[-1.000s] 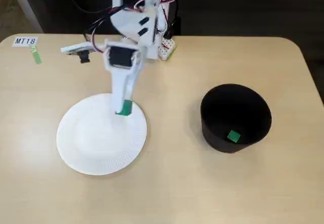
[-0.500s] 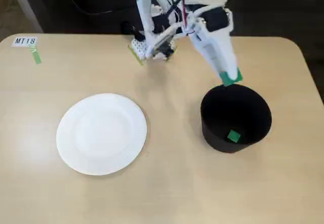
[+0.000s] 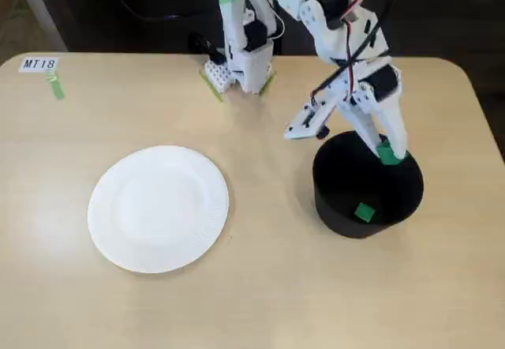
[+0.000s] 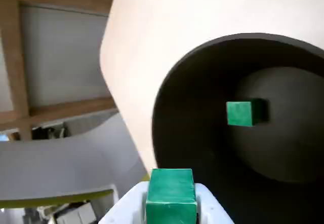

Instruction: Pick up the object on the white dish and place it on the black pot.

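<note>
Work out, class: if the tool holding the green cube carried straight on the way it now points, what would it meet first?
Probably the black pot: the tool points down into its opening. Its floor, where a second green cube lies, looks likeliest, though depth is unclear.

Open desk (image 3: 260, 286) along the near edge and left side. Only the white dish (image 3: 158, 208) left of centre and black pot (image 3: 368, 185) toward the right edge obstruct.

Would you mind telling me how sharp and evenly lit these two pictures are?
Fixed view: even, soft light, sharp; the white plate nearly washes out. Wrist view: tilted; the cube in the claw is slightly soft; the black pot swallows detail; the second cube reads clearly.
</note>
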`<state>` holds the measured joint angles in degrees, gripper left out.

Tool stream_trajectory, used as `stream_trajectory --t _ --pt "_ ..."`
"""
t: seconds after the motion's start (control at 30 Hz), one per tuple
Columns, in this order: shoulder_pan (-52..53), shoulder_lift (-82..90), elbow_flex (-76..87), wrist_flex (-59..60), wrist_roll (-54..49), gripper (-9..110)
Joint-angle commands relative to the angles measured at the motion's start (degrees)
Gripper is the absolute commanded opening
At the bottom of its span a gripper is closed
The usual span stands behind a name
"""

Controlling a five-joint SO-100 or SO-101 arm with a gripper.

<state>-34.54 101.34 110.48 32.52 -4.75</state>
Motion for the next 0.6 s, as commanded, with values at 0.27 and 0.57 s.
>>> stream_trajectory --t 0.27,0.57 --pt "-2.4 -9.7 -1.2 -0.7 -2.6 0" --pt "-3.9 -15.6 -1.5 -3.3 -3.3 0"
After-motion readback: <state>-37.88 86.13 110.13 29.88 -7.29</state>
